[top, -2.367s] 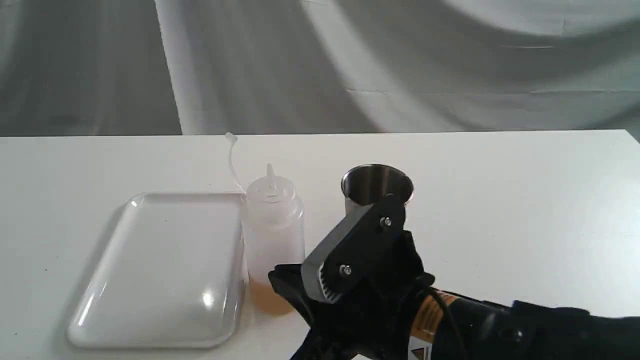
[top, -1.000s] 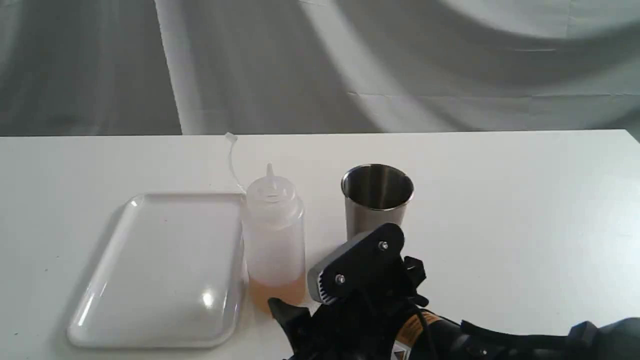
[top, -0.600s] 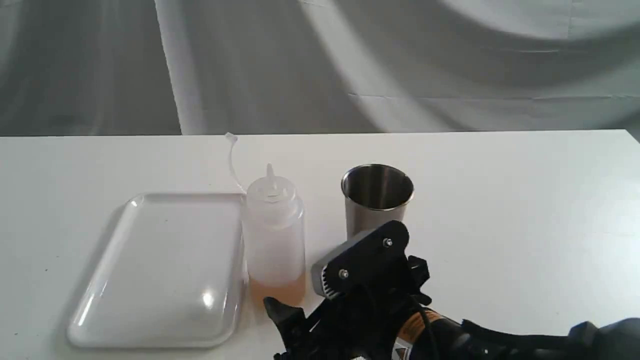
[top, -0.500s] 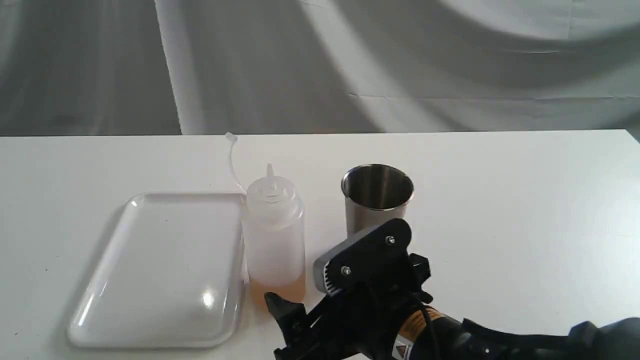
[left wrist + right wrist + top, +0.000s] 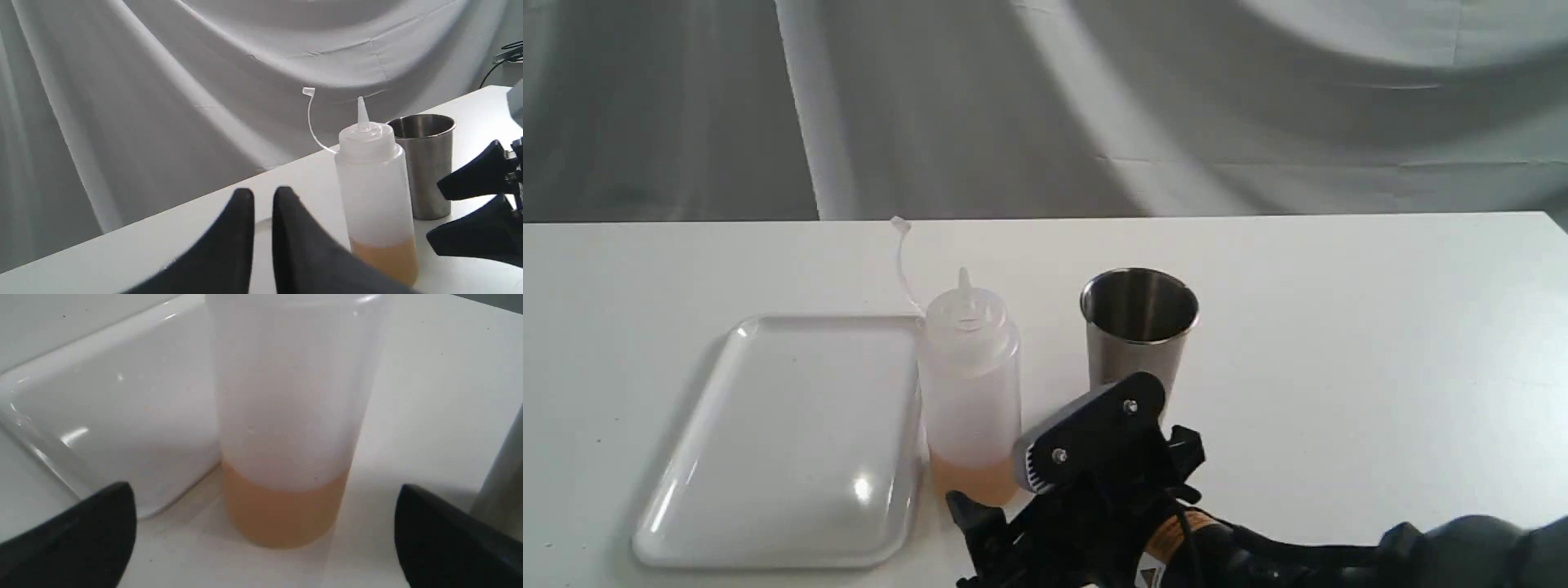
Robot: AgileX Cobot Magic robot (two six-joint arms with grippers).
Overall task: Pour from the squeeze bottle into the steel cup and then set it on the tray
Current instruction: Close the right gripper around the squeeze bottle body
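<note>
The squeeze bottle stands upright on the white table between tray and cup, with amber liquid at its base and its cap strap curling up behind. It stands against the right rim of the white tray. The steel cup stands just right of the bottle. My right gripper is open low at the front, just short of the bottle's base. In the right wrist view the bottle fills the gap ahead of the gripper without touching either finger. My left gripper is shut and empty, well short of the bottle.
A grey cloth backdrop hangs behind the table's far edge. The right arm comes in from the lower right corner. In the left wrist view the cup sits beyond the bottle and the right gripper's fingers come in at the right edge.
My right gripper has dropped from in front of the cup to low above the table, then shifted left toward the bottle's base. Bottle, cup and tray have not moved.
</note>
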